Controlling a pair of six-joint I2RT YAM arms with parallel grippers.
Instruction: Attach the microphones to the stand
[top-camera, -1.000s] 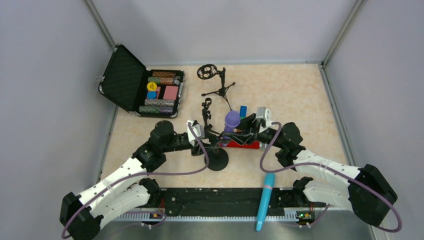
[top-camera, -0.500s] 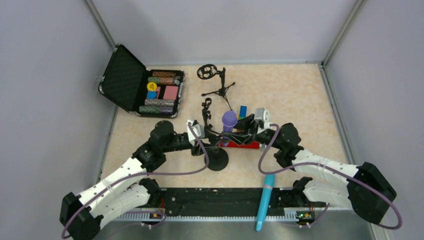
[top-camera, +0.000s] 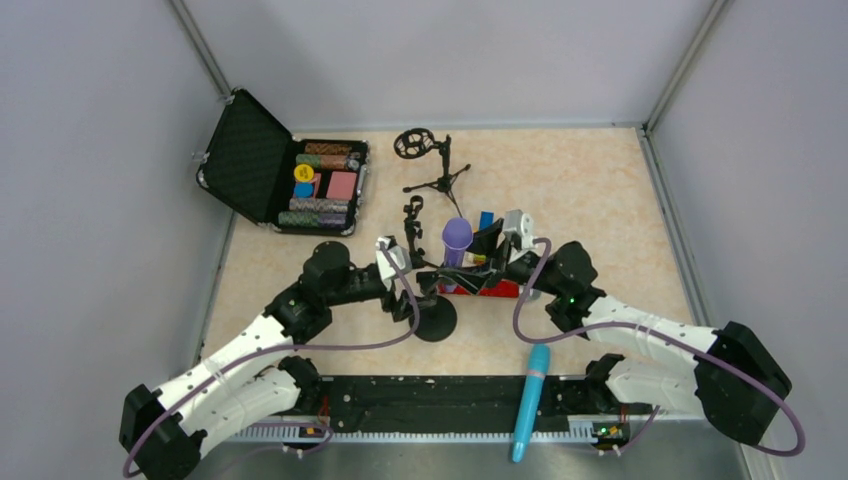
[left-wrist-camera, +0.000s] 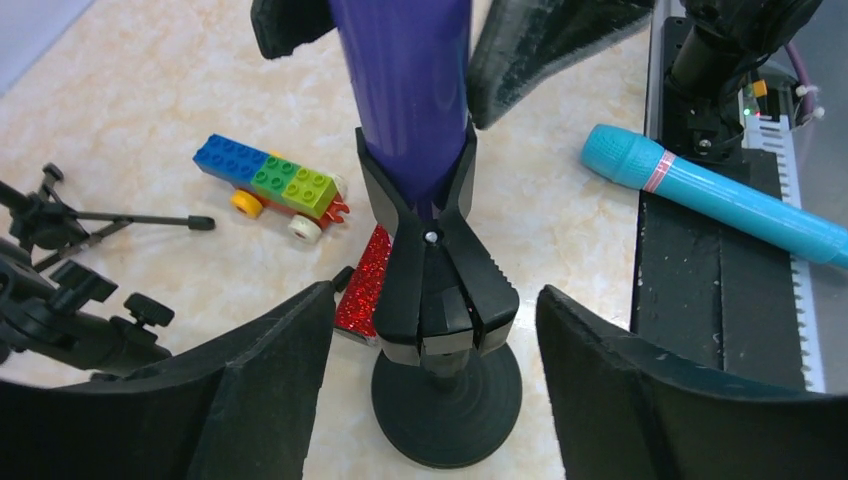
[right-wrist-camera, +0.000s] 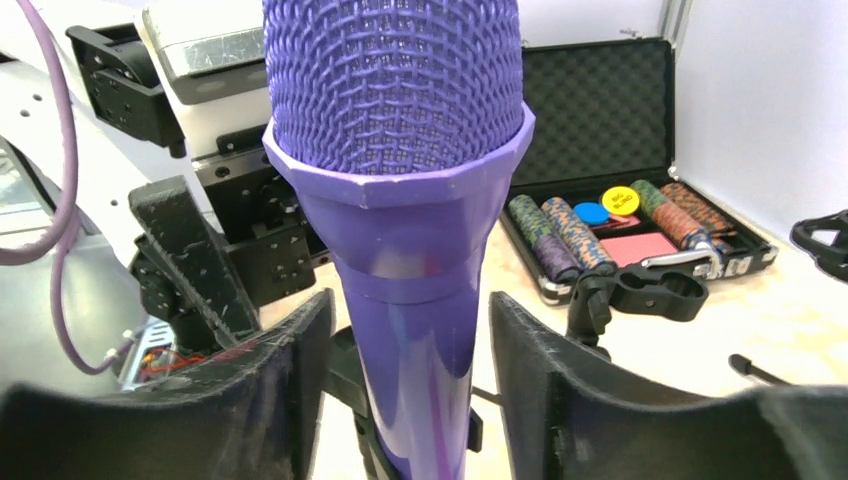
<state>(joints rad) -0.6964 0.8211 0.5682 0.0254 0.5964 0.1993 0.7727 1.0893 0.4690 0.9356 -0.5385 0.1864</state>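
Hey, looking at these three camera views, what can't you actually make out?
- Red microphone: left wrist view, mostly hidden behind the stand clip.
- Cyan microphone: left wrist view, tail cut off by the right edge.
- Purple microphone: right wrist view, lower end cut off by the bottom edge.
- Chips in the case: top view, markings too small to read.

An open black case (top-camera: 245, 155) sits at the far left of a beige marbled table (top-camera: 600, 190), its lid raised. Rows of poker chips (top-camera: 320, 206) fill its tray. A multicoloured block toy car (left-wrist-camera: 272, 184) lies mid-table.
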